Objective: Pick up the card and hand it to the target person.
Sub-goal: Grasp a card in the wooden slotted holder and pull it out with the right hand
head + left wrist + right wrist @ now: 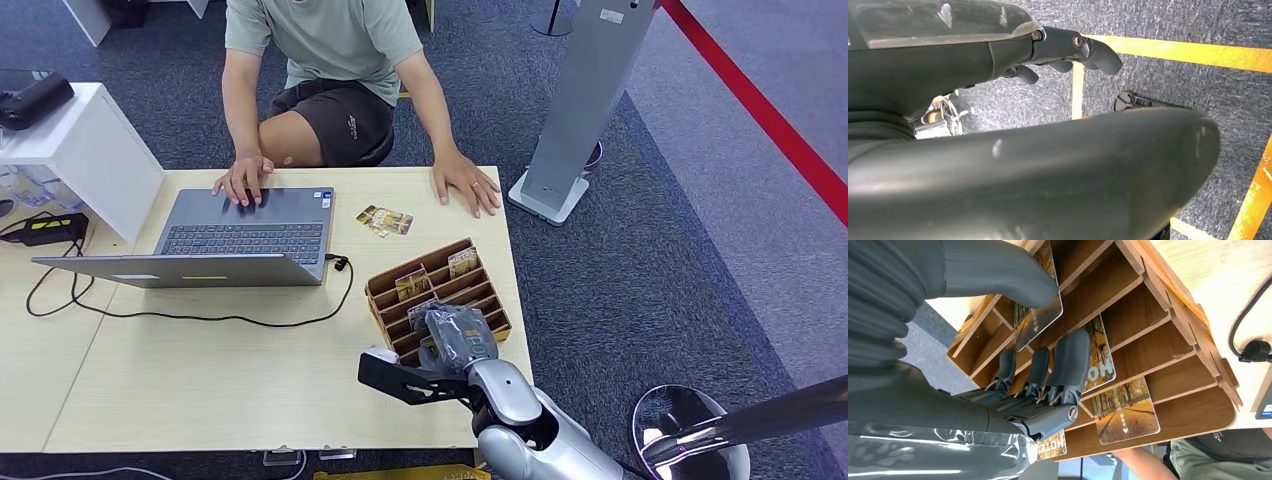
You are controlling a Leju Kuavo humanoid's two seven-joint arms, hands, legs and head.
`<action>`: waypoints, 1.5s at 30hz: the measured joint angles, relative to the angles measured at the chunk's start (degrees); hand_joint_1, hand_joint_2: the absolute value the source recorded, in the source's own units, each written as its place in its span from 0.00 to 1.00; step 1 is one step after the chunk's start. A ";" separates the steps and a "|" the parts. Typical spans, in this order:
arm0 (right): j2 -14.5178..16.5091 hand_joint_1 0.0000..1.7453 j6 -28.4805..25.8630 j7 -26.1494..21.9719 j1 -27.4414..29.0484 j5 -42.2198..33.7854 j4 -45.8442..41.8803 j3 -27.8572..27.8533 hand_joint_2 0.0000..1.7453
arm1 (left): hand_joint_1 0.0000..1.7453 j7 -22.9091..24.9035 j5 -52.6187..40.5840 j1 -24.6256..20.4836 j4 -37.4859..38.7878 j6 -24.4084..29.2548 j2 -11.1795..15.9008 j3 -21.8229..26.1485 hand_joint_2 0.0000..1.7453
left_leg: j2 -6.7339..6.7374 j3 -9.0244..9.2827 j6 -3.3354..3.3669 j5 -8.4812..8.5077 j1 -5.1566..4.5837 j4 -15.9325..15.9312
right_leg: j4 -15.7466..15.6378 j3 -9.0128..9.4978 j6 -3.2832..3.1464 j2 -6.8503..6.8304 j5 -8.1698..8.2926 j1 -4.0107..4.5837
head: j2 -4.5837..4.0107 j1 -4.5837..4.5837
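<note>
A brown wooden card rack (437, 292) stands near the table's right edge with several autumn-print cards in its slots. My right hand (456, 337) is down on its near end. In the right wrist view the thumb (998, 271) presses one card (1038, 316) from one side, and the fingers (1068, 360) curl in on its other side, so the card is pinched while it sits in its slot. More cards (1127, 411) stand in neighbouring slots. The person (330, 60) sits across the table. My left hand (1068, 47) hangs over the floor, holding nothing, fingers loosely apart.
A grey laptop (235, 238) lies left of the rack, one of the person's hands on its touchpad and the other (465, 182) flat on the table. A black cable (200, 315) loops beside it. Loose cards (385, 220) lie behind the rack. A grey stand (580, 110) rises at right.
</note>
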 joint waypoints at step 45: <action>-0.26 0.51 -0.68 1.28 2.96 1.14 -0.38 -3.91 1.00 | 0.00 0.00 -0.66 0.02 0.00 -1.21 -0.02 0.00 0.00 | 0.00 0.03 0.00 0.00 0.00 0.00 | 0.00 0.01 0.00 0.01 0.00 0.00 | 0.00 0.01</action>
